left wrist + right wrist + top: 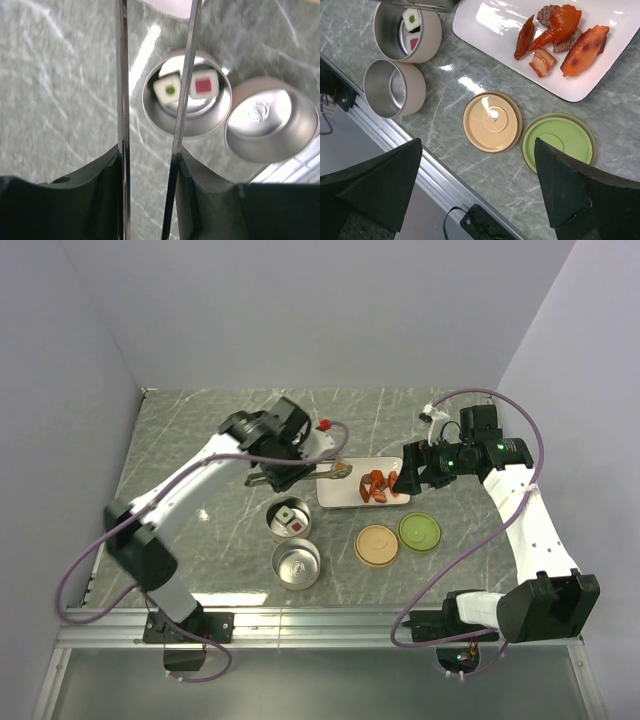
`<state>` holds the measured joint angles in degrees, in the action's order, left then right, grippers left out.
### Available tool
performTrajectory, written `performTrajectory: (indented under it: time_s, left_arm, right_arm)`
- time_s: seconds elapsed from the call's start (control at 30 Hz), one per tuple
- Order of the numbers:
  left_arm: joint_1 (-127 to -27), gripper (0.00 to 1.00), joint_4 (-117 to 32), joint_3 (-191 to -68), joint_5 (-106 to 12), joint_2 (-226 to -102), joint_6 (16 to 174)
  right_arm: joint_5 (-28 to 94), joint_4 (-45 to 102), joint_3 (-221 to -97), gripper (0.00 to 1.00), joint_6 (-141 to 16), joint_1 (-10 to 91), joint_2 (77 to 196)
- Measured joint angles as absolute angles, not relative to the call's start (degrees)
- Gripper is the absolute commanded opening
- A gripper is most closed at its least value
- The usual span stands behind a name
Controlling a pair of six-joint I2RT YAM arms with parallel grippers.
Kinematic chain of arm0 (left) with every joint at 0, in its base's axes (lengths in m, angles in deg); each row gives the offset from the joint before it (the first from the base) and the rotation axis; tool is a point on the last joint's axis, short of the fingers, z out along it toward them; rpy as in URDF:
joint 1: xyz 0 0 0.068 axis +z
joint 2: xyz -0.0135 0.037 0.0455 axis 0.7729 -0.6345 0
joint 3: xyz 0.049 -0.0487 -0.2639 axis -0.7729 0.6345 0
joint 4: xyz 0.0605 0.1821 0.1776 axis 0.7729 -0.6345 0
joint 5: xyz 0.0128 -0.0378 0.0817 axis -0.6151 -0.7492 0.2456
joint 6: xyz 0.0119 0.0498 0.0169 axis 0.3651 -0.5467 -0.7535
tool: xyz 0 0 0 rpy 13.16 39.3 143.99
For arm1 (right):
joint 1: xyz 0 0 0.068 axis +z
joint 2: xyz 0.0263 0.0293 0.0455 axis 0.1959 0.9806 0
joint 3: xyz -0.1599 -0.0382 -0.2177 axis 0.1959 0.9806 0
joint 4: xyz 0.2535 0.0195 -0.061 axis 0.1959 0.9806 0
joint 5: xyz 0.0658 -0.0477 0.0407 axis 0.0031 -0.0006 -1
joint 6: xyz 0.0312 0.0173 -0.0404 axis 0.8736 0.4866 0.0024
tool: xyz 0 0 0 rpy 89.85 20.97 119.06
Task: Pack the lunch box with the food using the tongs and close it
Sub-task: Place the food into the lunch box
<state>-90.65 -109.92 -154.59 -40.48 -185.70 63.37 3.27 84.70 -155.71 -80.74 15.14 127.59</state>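
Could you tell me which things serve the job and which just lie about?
Job: silver metal tongs; orange food chunks; white sushi blocks; filled round steel tin; empty steel tin; tan round lid; green round lid; white plate.
Lying about: nothing.

Grey marble-pattern bench [180, 440], white veining, glossy, with glare patches in both wrist views. White rectangular glazed plate [335, 496] sits about mid-bench, slightly toward the right edge, long sides roughly parallel to the far edge. Right wrist view shows the same plate [485, 22] with rounded corners and a thin dark line along its rim. Small red fitting sits on the left gripper's housing. Silver aluminium extrusion rail [330, 621] runs along the bench's near edge, also visible from the right wrist [415, 160]. Plain pale wall panels [300, 310] stand along the left, far and right edges.
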Motion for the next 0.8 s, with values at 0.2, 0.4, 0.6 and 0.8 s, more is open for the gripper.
performTrajectory:
  time_s: [0.2, 0.4, 0.6, 0.8]
  left_arm:
    - [-87.9, 0.31, -110.1, -143.6, -40.5, -169.6, 62.8]
    - [-85.7, 0.32, -109.8, -131.5, -39.2, -156.2, 60.2]
    - [-84.9, 0.33, -110.3, -124.2, -39.1, -151.2, 58.8]
    - [-83.5, 0.34, -109.7, -118.5, -39.1, -149.8, 58.8]
  right_arm:
    - [3.5, 85.0, -155.7, 1.0, -81.0, 15.1, 127.6]
    - [3.8, 85.0, -155.7, 1.0, -81.0, 15.1, 127.3]
    - [4.0, 85.1, -155.7, 1.0, -81.0, 15.1, 127.1]
    - [4.0, 85.1, -155.7, 1.0, -81.1, 15.1, 127.0]
